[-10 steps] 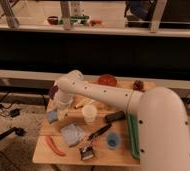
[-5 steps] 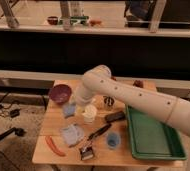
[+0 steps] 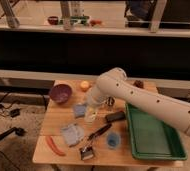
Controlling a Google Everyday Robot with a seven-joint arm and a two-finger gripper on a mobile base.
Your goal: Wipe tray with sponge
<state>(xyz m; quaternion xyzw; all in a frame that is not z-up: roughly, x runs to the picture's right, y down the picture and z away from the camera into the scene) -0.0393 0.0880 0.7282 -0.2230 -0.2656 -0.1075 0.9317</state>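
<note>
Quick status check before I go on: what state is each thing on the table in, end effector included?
End effector: shut, well above the middle of the table, holding the sponge.
Sponge: held up off the table, not on the tray.
Tray: flat at the table's end, empty.
Cloth: crumpled, on the table.
Bowl: upright.
Cup: upright, beside the tray.

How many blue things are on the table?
2: wrinkly grey-blue cloth in front; round blue cup by the green tray. Arm may hide others.
</note>
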